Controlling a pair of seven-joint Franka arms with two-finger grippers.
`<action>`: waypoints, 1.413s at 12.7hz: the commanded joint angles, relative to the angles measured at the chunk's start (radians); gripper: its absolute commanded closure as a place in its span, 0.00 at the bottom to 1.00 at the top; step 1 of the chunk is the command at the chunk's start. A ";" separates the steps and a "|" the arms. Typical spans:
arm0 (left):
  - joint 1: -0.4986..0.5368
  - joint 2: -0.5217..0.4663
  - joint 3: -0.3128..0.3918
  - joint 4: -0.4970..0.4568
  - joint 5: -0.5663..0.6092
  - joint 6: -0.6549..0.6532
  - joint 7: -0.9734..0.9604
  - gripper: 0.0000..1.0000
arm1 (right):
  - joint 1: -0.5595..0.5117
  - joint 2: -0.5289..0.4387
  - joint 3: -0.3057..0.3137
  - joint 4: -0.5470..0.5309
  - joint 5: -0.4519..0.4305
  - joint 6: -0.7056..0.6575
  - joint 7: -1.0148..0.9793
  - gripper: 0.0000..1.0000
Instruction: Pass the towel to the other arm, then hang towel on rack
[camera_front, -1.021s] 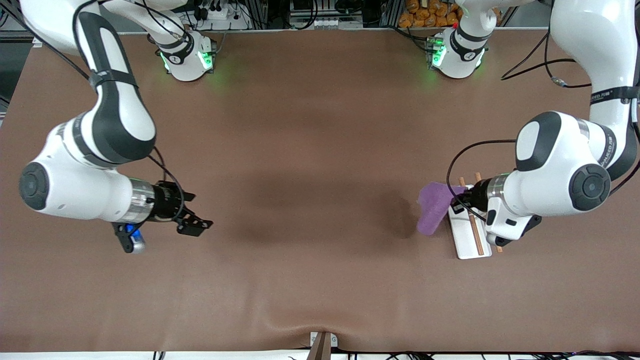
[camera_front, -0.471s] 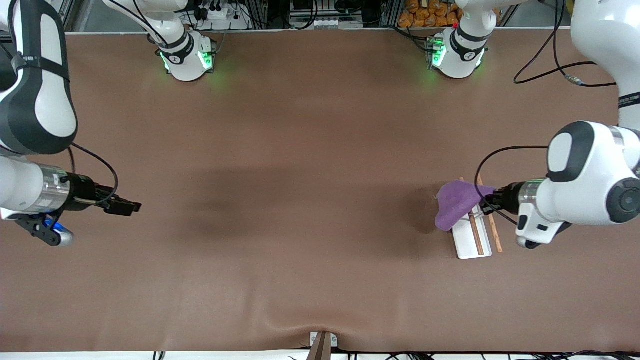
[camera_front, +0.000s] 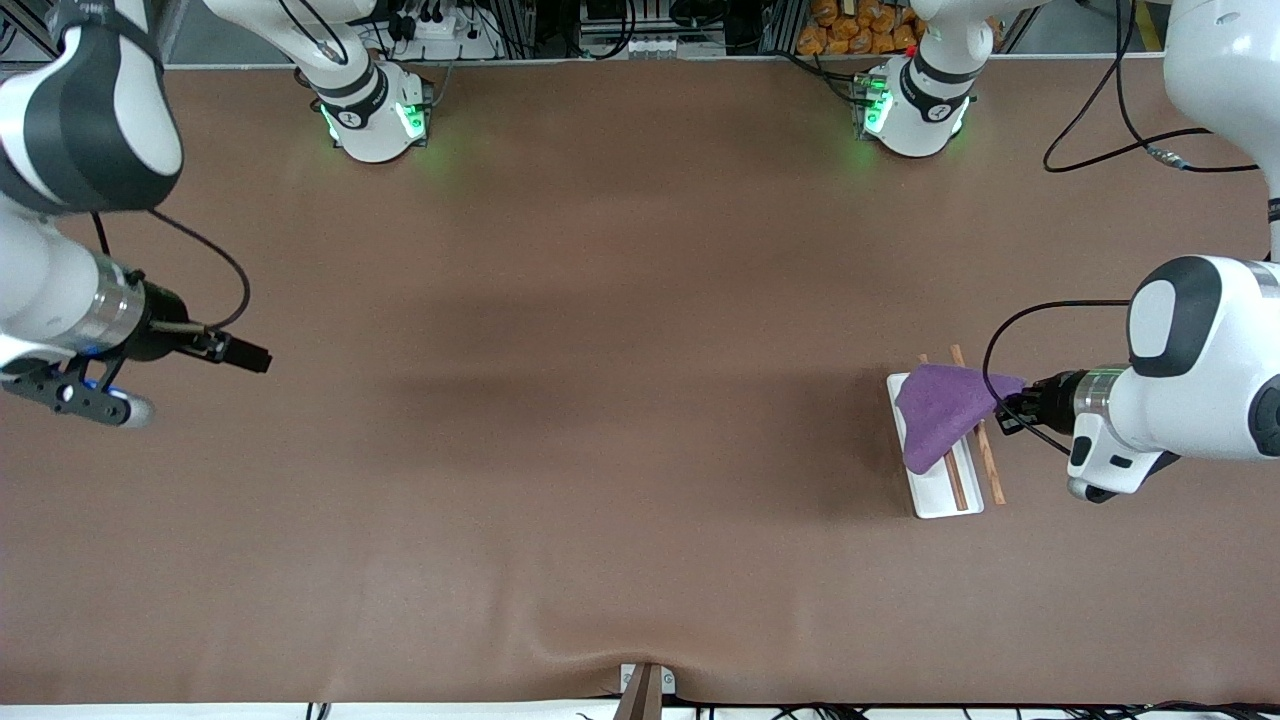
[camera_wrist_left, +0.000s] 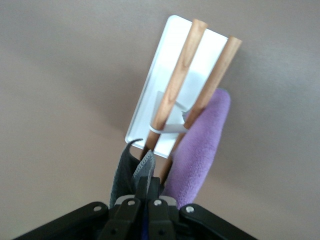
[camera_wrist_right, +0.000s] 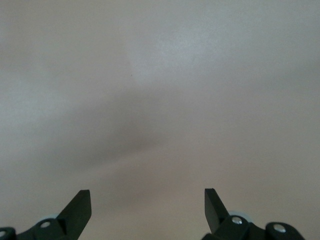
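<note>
The purple towel (camera_front: 938, 412) is pinched at one corner by my left gripper (camera_front: 1008, 405), which is shut on it just above the rack. The towel drapes over the rack's two brown rods (camera_front: 958, 480) and covers the part of the white base (camera_front: 935, 497) farther from the front camera. In the left wrist view the towel (camera_wrist_left: 200, 145) hangs along one rod (camera_wrist_left: 212, 82) above the base (camera_wrist_left: 160, 70), with its edge held in my left gripper (camera_wrist_left: 149, 186). My right gripper (camera_front: 255, 357) is open and empty over bare table at the right arm's end; its wrist view (camera_wrist_right: 147, 202) shows only table.
The brown table mat (camera_front: 620, 400) stretches between the two arms. A small bracket (camera_front: 645, 685) sits at the table's front edge. Cables (camera_front: 1120, 150) hang beside the left arm.
My left gripper has carried the towel toward the left arm's end, from beside the rack to over its rods. My right arm has pulled back toward its own end of the table.
</note>
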 joint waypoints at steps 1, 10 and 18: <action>0.029 0.016 -0.004 0.011 0.043 -0.004 0.066 1.00 | 0.003 -0.162 0.001 -0.191 -0.029 0.071 -0.034 0.00; 0.092 0.056 -0.004 0.014 0.071 0.064 0.184 1.00 | -0.006 -0.270 -0.007 -0.279 -0.059 0.139 -0.143 0.00; 0.135 0.100 0.011 0.014 0.072 0.118 0.240 0.00 | -0.028 -0.245 -0.007 -0.226 -0.059 0.139 -0.143 0.00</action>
